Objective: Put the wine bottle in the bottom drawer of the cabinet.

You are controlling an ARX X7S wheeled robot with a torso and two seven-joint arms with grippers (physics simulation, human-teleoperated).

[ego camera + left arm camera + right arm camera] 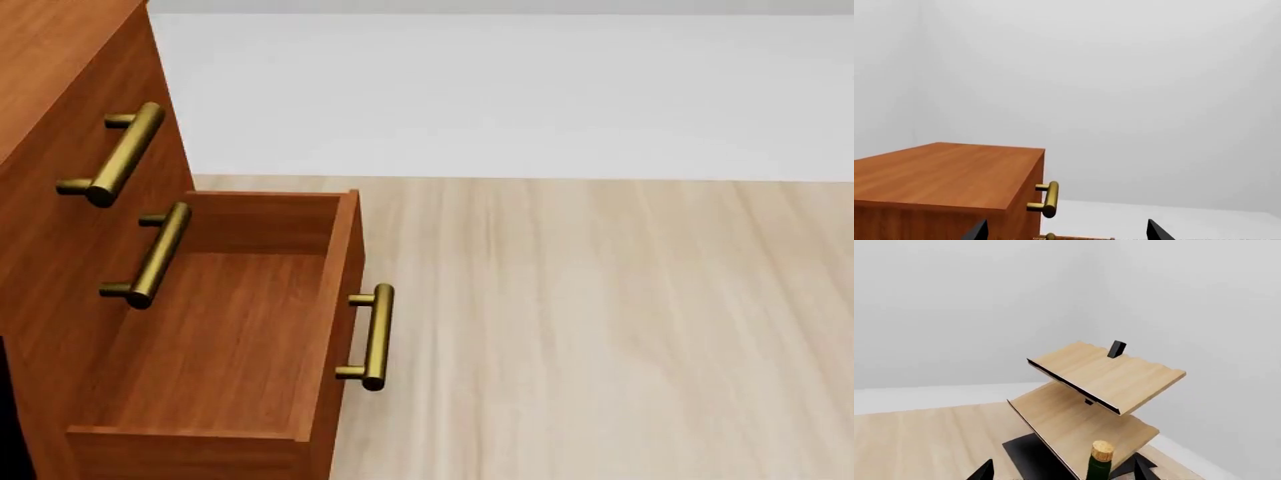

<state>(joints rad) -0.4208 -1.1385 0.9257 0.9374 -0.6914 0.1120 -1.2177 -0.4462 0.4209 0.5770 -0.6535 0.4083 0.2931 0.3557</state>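
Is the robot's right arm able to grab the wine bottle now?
Not yet. In the right wrist view the wine bottle stands upright some way beyond the open fingertips of the right gripper, in front of the wooden rack, with nothing between them.

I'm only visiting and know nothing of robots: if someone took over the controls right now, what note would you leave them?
Left gripper: open, empty, beside the cabinet.
Right gripper: open, short of the wine bottle by the light wooden rack; not closed on it.
Done: bottom drawer pulled open, nothing in it.
Left: grasp the bottle, carry it over, set it in the drawer.
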